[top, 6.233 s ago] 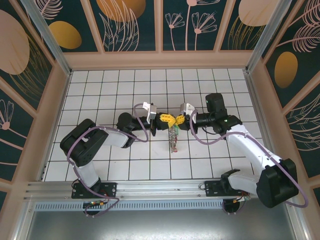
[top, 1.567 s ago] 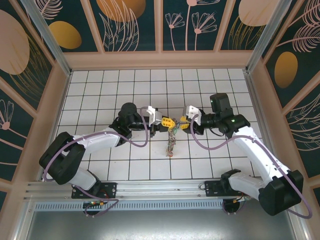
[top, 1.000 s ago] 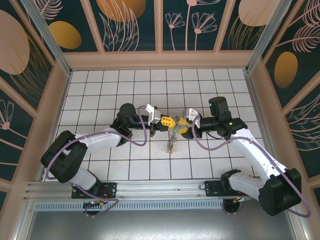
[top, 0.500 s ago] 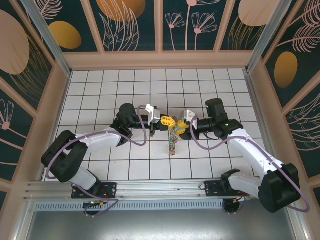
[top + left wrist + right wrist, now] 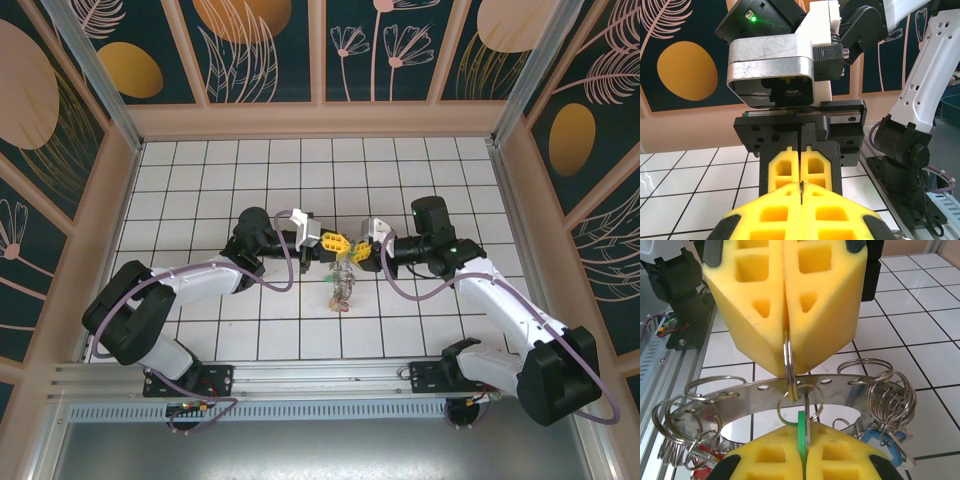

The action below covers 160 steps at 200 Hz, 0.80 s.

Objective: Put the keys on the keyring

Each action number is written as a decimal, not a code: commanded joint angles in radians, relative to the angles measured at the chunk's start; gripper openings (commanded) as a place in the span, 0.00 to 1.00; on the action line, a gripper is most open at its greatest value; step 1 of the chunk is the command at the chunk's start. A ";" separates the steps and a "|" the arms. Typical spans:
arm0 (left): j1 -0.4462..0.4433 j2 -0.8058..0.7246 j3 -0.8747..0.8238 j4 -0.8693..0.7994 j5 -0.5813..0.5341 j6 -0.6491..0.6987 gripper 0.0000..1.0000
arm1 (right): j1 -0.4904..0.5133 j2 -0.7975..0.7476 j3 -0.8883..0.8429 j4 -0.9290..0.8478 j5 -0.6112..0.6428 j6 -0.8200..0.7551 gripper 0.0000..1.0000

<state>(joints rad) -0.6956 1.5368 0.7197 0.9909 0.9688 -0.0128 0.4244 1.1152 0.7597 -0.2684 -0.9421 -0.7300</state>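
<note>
Over the last second and a half the left end effector [image 5: 332, 242] and right end effector [image 5: 358, 250] had been drawn together, until they were met tip to tip above the middle of the desk [image 5: 200, 170]. Threading was judged under way, not finished. The left was clamped on a split ring [image 5: 788, 357], the right on the green key [image 5: 801, 432]. The keyring [image 5: 740, 390] was hung just under the fingers, its flat arc judged to run roughly near to far. The keys [image 5: 343, 287] were dangling with their long axis pointed down at the desk.
</note>
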 commanded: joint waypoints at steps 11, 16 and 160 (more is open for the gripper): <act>0.008 -0.030 -0.002 0.034 0.005 0.011 0.00 | 0.004 -0.027 0.021 -0.022 0.009 -0.024 0.00; 0.007 -0.030 -0.002 0.034 0.006 0.012 0.00 | 0.004 -0.031 0.022 -0.021 0.016 -0.023 0.00; 0.021 -0.041 -0.006 -0.024 -0.011 0.034 0.00 | 0.002 -0.109 0.056 -0.043 0.124 -0.052 0.00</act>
<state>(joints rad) -0.6853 1.5364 0.7177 0.9531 0.9573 -0.0051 0.4244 1.0344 0.7704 -0.2817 -0.8314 -0.7525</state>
